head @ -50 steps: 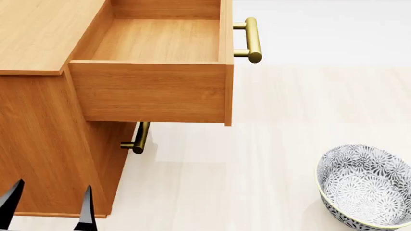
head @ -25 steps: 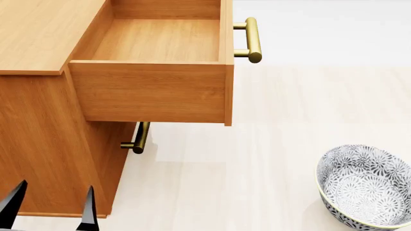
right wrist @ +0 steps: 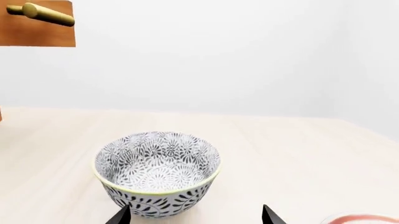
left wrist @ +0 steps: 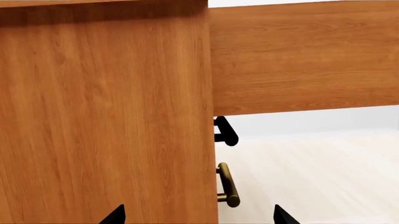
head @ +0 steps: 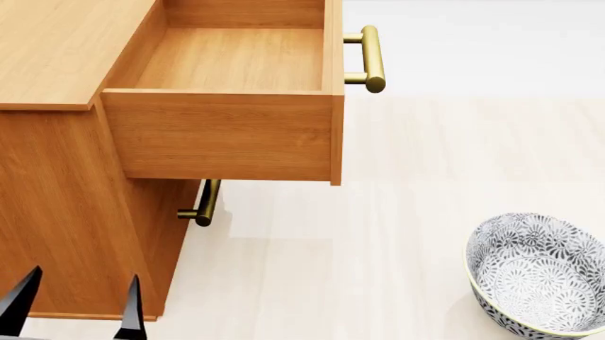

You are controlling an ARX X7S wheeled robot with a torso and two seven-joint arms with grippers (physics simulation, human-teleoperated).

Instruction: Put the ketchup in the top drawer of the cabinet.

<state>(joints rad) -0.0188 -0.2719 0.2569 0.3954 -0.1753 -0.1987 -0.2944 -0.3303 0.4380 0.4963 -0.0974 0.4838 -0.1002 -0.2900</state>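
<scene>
Both fingers pairs apart, empty: left fingers [head: 74,306] beside cabinet [head: 57,205] edge, right fingers [right wrist: 194,215] near bowl [right wrist: 156,171].

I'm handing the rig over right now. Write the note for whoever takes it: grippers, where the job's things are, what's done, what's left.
Left gripper: open, empty, low beside the cabinet.
Right gripper: open, empty, facing the patterned bowl.
Top drawer: pulled out, nothing inside. Lower drawer handle sits flush, so that one is shut.
Ketchup: not clearly in any view; a red-and-white sliver at the right wrist view's edge might be it, cannot confirm.
Done: drawer open. Left: find the ketchup, grasp it, place it in the drawer.
</scene>
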